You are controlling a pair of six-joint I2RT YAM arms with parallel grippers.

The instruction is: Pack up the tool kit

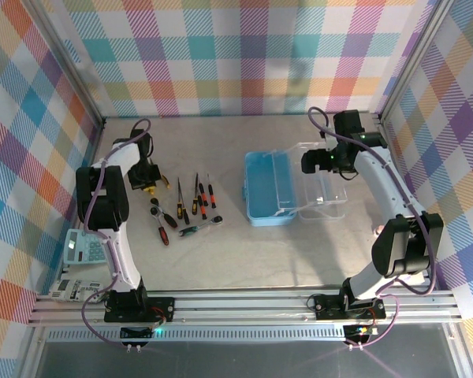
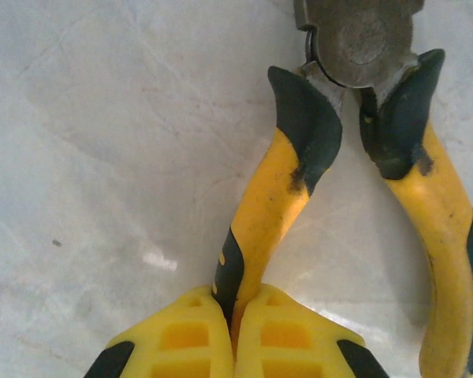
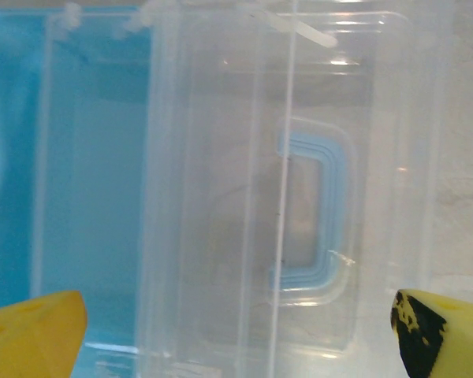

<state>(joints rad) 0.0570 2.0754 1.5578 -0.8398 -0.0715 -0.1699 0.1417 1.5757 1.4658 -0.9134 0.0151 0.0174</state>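
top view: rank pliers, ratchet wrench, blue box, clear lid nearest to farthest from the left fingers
1. pliers, gripped in the left fingers
2. ratchet wrench, just to its right
3. blue box, mid table
4. clear lid, farthest right

Light-blue box [image 1: 260, 193], open, with clear lid [image 1: 323, 189] and blue handle [image 3: 315, 213] folded out rightward. Left of it, screwdrivers [image 1: 195, 201] and ratchet wrench [image 1: 199, 229] scattered. Farther left, yellow-black pliers [image 2: 299, 150], lying flat.

Your pale tabletop [image 1: 252, 264] carries the open blue box [image 1: 262, 189], its clear lid [image 1: 327, 203] lying to the right. Left of the box are screwdrivers [image 1: 197, 197] and a ratchet wrench [image 1: 199, 228], with pliers [image 2: 276, 197] farther left. What looks like a calculator [image 1: 83, 248] sits at the near-left corner.
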